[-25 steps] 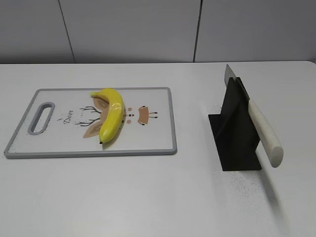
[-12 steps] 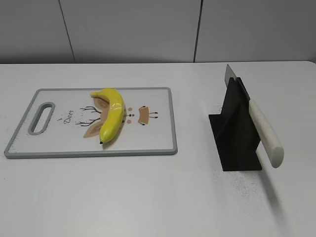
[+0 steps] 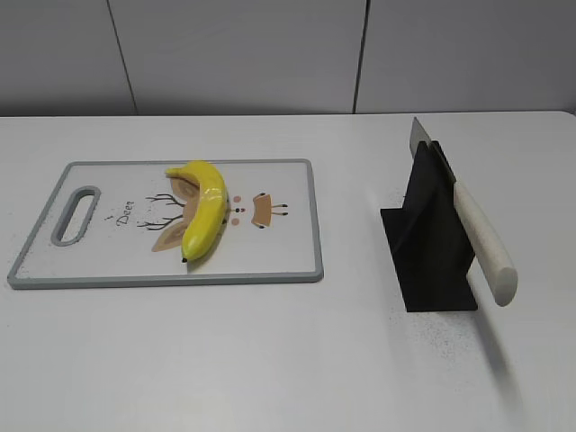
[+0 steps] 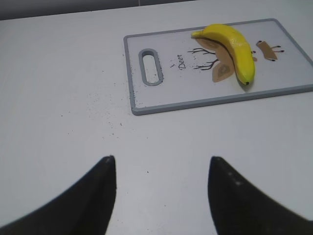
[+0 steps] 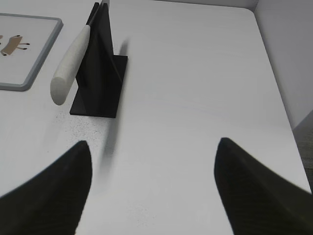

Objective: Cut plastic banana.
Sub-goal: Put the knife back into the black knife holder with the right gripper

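A yellow plastic banana (image 3: pixel 205 210) lies on a grey-rimmed cutting board (image 3: pixel 288 261) at the left; it also shows in the left wrist view (image 4: pixel 234 49) on the board (image 4: pixel 161 103). A knife with a white handle (image 3: pixel 484 243) rests in a black stand (image 3: pixel 432 243) at the right; the handle (image 5: pixel 71 66) and stand (image 5: pixel 100 73) show in the right wrist view. My left gripper (image 4: pixel 161 159) is open and empty over bare table, well short of the board. My right gripper (image 5: pixel 154 144) is open and empty, near the stand's right. Neither gripper shows in the exterior view.
The white table (image 3: pixel 270 360) meets a grey wall at the back. Its right edge (image 5: pixel 279 88) runs close to the right gripper. Dark specks lie on the table near the board's handle hole (image 4: pixel 150 66) and by the stand.
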You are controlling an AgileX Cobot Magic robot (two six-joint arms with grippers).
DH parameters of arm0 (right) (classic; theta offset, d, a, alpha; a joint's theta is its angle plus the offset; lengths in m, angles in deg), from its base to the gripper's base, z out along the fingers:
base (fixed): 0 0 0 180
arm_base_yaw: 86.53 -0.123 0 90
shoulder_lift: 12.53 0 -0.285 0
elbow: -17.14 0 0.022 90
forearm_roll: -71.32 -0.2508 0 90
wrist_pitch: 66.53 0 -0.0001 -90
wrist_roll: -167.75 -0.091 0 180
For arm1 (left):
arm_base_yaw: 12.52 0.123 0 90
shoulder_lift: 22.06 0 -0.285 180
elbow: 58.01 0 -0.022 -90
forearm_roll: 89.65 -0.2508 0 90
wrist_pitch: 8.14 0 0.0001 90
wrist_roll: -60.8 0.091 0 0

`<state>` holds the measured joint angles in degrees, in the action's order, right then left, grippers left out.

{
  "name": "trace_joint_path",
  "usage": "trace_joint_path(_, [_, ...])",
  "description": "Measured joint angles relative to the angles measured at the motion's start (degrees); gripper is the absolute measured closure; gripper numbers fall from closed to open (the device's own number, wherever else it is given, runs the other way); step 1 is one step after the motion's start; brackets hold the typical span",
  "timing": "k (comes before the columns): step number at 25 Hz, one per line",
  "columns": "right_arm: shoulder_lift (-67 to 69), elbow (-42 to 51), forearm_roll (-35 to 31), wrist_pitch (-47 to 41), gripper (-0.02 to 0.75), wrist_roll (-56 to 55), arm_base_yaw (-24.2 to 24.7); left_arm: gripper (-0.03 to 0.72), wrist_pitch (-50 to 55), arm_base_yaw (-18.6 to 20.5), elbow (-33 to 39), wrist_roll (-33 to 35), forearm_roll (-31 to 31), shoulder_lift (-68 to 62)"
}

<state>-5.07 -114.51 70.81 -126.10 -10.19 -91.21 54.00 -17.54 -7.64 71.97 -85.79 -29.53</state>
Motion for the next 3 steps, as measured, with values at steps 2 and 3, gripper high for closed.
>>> trace_joint_path(2, [0.0,0.0,0.0,0.0,0.146,0.0,0.0,0.103,0.0,0.0,0.0,0.0,0.0,0.0])
trace_joint_path(3, [0.0,0.0,0.0,0.0,0.146,0.0,0.0,0.103,0.0,0.0,0.0,0.0,0.0,0.0])
